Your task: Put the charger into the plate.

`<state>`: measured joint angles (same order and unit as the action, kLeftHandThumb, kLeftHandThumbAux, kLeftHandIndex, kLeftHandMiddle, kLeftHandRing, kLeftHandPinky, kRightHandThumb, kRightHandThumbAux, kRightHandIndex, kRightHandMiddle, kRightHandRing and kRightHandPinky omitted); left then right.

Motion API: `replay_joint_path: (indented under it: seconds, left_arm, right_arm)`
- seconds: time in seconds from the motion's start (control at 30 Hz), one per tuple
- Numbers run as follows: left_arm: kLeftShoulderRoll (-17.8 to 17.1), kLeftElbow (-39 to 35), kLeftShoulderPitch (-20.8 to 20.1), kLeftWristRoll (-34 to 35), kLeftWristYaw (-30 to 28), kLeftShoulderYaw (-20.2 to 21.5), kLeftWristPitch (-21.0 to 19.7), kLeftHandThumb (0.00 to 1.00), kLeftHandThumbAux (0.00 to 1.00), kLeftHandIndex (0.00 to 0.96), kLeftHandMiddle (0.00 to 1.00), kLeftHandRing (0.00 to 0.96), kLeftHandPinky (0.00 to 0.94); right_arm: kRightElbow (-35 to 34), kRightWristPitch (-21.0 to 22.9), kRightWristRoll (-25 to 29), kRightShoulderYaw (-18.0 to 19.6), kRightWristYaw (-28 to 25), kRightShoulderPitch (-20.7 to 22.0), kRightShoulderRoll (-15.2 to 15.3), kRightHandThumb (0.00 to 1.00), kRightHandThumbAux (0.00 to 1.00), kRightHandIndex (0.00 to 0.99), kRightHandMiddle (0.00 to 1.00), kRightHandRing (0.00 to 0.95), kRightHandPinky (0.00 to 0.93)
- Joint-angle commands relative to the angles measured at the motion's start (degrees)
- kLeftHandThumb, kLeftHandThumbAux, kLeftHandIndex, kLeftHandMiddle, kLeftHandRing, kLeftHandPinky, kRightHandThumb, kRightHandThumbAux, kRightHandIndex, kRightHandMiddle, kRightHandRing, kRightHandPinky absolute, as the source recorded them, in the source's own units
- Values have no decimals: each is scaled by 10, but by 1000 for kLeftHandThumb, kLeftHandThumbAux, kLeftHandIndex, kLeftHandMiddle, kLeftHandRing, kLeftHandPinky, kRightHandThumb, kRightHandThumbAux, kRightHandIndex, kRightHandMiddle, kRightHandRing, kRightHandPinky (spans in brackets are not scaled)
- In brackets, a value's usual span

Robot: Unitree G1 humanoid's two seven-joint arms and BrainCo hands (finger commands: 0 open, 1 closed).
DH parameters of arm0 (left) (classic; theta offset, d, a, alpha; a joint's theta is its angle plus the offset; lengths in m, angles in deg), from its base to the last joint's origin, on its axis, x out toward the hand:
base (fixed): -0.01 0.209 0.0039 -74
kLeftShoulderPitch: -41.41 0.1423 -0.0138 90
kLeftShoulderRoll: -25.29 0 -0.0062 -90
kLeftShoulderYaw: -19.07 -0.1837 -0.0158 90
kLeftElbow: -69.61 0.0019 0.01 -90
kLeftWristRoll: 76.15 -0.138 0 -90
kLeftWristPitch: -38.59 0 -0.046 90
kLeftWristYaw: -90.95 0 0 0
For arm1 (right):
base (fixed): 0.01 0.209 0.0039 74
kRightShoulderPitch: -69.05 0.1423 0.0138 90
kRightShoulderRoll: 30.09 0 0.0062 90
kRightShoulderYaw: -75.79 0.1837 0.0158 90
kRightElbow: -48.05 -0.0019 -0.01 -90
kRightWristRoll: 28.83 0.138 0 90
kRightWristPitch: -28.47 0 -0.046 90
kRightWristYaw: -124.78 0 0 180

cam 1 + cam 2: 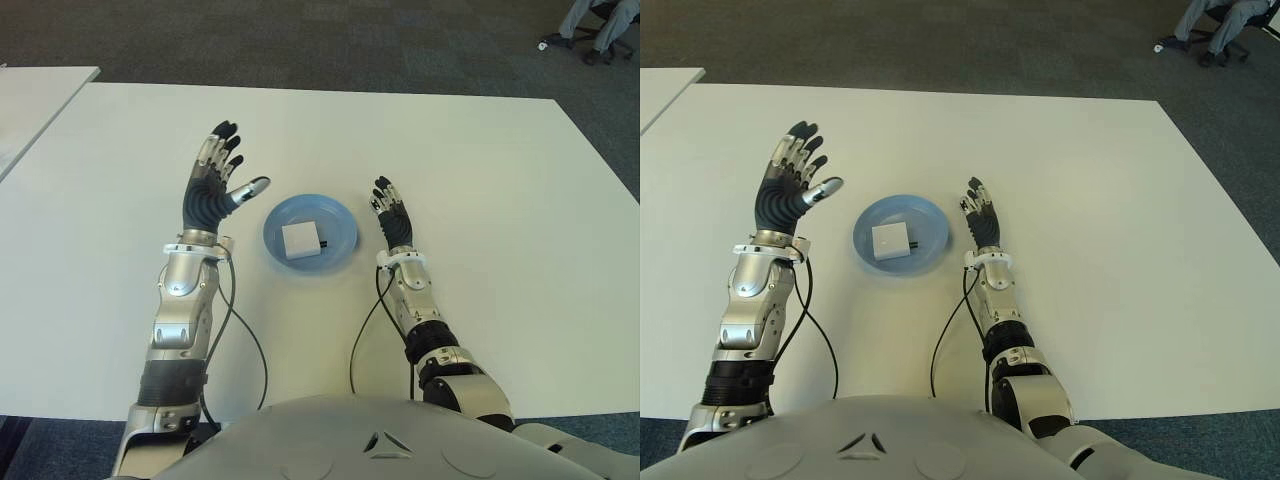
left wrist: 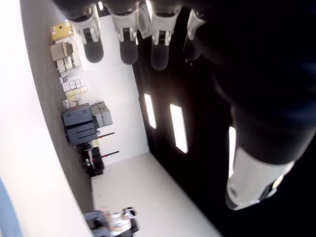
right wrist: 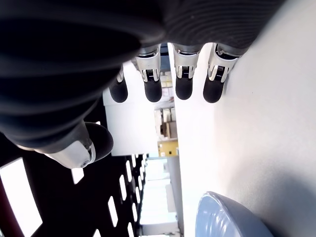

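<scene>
Seen from the head camera, left to right across a white table point(image 1: 500, 180). Farthest left, the edge of a second white table point(image 1: 35, 100), right up against the main one. Next, the left hand point(image 1: 212, 185), raised above the tabletop just left of the plate, palm turned toward the plate, four fingers point(image 2: 127, 34) straight and fanned, thumb point(image 1: 250, 189) angled out toward the plate rim; holding nothing. Black cables point(image 1: 245, 340) looping back from both wrists over the table toward the grey torso point(image 1: 370, 440).

At centre, a round pale-blue plate point(image 1: 340, 222), shallow, with a raised rim. Inside it, slightly nearer the robot than the middle, the charger point(image 1: 301, 241): a small white block, nearly square from above, lying flat. Long axis hard to call on so square a body; edges turned slightly off the table's edges. A small dark prong or tab showing at its right side, pointing right toward the right hand.

Just right of the plate, the right hand point(image 1: 392, 216), low by the table, fingers point(image 3: 183, 79) extended and close together, pointing away from the robot, empty; contact with the table not clear. Far right, at the room's back, legs of a seated person point(image 1: 600, 25) on a chair.
</scene>
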<state>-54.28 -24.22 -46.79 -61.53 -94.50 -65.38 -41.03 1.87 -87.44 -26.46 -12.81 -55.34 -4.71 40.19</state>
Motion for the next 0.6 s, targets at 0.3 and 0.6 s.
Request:
replay_joint_path:
  seconds: [0.3, 0.6]
  left_arm:
    - [36, 202, -13, 25, -61, 35, 103, 0, 676, 1, 14, 0, 0]
    - [32, 295, -23, 30, -100, 47, 138, 0, 648, 0, 22, 0, 0]
  right_arm:
    - [7, 16, 10, 3, -17, -15, -14, 0, 483, 0, 0, 0, 5]
    - [8, 16, 10, 6, -22, -18, -9, 0, 524, 0, 0, 0, 0]
